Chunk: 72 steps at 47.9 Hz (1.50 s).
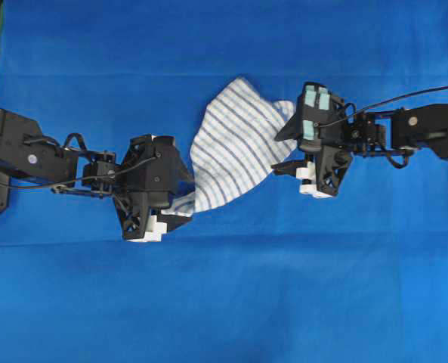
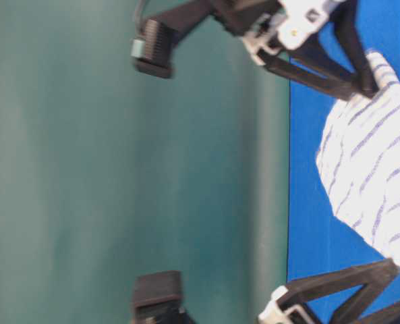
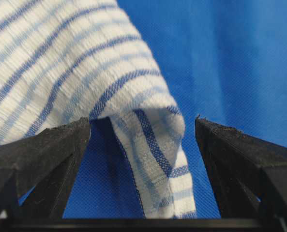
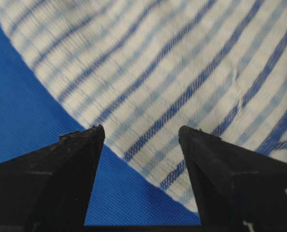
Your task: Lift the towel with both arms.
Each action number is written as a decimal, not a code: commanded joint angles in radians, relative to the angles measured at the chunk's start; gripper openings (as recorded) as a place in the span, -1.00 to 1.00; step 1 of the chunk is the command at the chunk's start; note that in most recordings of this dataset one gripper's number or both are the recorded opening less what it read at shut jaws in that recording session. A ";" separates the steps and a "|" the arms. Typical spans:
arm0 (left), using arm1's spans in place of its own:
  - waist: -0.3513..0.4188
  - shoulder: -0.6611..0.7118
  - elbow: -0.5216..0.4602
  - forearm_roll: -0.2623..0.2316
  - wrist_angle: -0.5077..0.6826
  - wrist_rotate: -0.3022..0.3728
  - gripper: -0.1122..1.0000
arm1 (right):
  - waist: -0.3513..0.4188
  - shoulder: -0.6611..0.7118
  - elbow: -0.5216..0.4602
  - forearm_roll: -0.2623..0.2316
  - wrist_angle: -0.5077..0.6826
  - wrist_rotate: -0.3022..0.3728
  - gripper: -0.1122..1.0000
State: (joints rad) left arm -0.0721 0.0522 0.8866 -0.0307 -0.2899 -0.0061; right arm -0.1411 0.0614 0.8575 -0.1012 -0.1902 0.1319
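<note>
The towel lies crumpled on the blue tablecloth covering the counter, between the two arms. The left end effector has its fingers spread apart, and a folded corner of the towel sits between the tips, not clamped. The right end effector also stands apart, its tips at the towel's opposite edge, with striped fabric just ahead of them.
</note>
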 commanded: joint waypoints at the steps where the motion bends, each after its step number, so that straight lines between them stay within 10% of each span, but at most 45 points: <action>1: -0.003 0.023 -0.006 -0.006 -0.029 -0.002 0.88 | -0.006 0.021 -0.018 0.009 -0.025 0.002 0.38; 28: -0.003 0.104 -0.006 -0.008 -0.060 -0.018 0.80 | -0.014 0.072 -0.031 0.018 -0.034 0.002 0.32; 39: 0.002 0.071 -0.011 -0.006 -0.012 -0.025 -0.31 | -0.014 0.052 -0.029 0.015 -0.020 0.002 -0.71; 45: 0.008 0.005 -0.014 -0.008 0.031 -0.023 -0.76 | -0.014 -0.003 -0.031 0.017 0.015 0.002 -0.73; 72: 0.097 -0.393 -0.095 -0.008 0.360 -0.026 -0.75 | -0.014 -0.391 -0.141 0.008 0.322 -0.011 -0.73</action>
State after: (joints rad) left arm 0.0123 -0.2899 0.8268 -0.0368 0.0537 -0.0337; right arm -0.1549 -0.2761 0.7563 -0.0905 0.1012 0.1227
